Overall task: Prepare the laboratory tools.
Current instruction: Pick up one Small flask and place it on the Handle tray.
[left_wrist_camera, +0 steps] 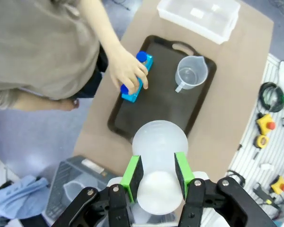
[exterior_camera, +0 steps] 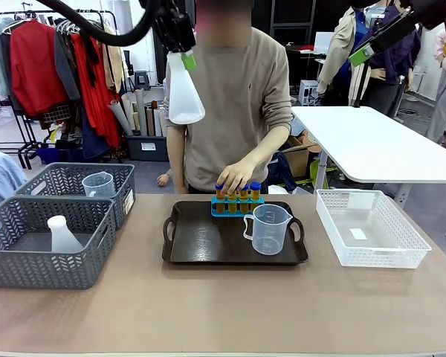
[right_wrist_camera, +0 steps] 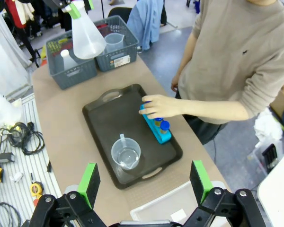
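White flask (exterior_camera: 184, 93) clamped in L tool (left_wrist_camera: 158, 174), high over tray (exterior_camera: 201, 249); R tool (right_wrist_camera: 144, 182) wide open.

— We see a matt brown table (exterior_camera: 223, 312) and a dark, faintly glossy tray (exterior_camera: 201, 242) at centre frame.

— We also note the clear plastic jug (exterior_camera: 268, 229), frosted translucent flask (exterior_camera: 184, 93), and grey plastic lattice baskets (exterior_camera: 37, 256) at left.

The person's hand (exterior_camera: 236, 176) covers several of the capped tubes (exterior_camera: 254, 191) in their blue rack (exterior_camera: 237, 206); the grey basket (exterior_camera: 30, 245) runs off the front view's left edge.
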You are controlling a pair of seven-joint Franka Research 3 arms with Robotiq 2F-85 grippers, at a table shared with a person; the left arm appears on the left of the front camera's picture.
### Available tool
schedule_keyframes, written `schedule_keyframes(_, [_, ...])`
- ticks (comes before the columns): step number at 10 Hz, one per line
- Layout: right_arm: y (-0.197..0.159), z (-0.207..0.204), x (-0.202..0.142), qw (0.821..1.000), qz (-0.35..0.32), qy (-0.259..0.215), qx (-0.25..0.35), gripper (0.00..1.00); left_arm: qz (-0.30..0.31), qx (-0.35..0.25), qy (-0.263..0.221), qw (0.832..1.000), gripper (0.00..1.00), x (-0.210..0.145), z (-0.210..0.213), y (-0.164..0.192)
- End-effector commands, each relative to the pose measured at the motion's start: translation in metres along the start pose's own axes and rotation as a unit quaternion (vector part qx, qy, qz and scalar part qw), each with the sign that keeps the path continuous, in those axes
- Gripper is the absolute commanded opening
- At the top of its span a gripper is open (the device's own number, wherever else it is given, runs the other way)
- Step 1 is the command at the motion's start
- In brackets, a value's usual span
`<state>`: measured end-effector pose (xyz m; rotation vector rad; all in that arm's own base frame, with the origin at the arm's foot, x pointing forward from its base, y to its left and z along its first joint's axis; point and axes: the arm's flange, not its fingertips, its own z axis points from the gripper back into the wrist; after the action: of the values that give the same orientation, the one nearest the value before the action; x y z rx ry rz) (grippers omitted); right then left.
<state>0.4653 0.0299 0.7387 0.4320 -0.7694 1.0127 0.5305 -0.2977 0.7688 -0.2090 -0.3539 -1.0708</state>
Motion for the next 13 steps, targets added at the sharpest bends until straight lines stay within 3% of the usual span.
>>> schedule_keyframes(1, [0.001, 0.001, 0.0, 1.0, 0.002, -0.001, -0.001, 1.0, -0.049, -0.005, 0.003, 0.999, 0.0, -0.004, -0.04, -0.005])
schedule_keyframes(5, [0.001, 0.001, 0.0, 1.0, 0.002, -0.001, -0.001, 1.0, -0.177, -0.003, 0.04, 0.983, 0.0, -0.005, -0.122, -0.016])
schedule_keyframes(7, [0.001, 0.001, 0.0, 1.0, 0.002, -0.001, -0.001, 1.0, -0.228, 0.006, 0.022, 0.973, 0.0, -0.011, -0.16, -0.022])
schedule_keyframes(11, [0.001, 0.001, 0.0, 1.0, 0.002, -0.001, -0.001, 1.0, -0.236, -0.029, 0.012, 0.971, 0.0, -0.025, -0.213, -0.043])
schedule_keyframes(13, [0.001, 0.001, 0.0, 1.0, 0.002, -0.001, -0.001, 1.0, -0.171, -0.02, -0.008, 0.985, 0.0, -0.017, -0.191, -0.041])
